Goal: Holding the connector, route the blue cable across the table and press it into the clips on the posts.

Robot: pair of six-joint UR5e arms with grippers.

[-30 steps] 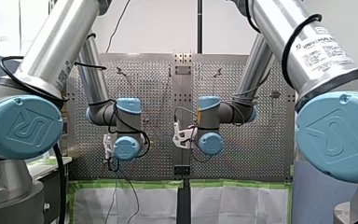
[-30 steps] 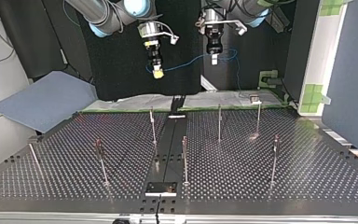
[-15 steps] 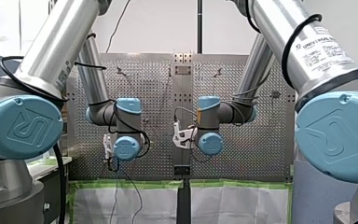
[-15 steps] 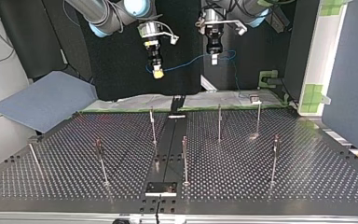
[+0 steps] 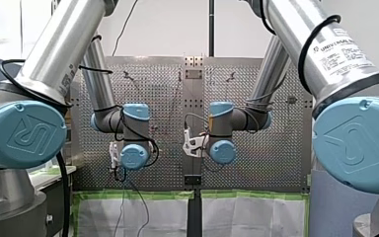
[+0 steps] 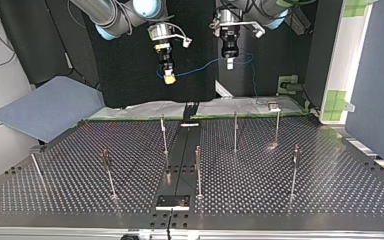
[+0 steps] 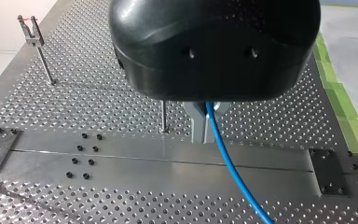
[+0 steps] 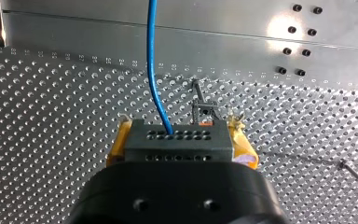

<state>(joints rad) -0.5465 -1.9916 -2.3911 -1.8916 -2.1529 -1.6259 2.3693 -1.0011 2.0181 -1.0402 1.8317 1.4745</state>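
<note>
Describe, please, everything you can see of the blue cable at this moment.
The blue cable is thin, round and smooth, seemingly plastic-sheathed. One end enters a dark perforated connector clamped between the yellow pads of my right gripper. It sags shallowly through the air to my left gripper, passes between its closed fingers, then loops and hangs down beyond. It is above the table, touching no post.

top view | posts (image 6: 198, 170) stand on table (image 6: 330, 200) | cable (image 8: 150, 46) beyond table's far edge
</note>
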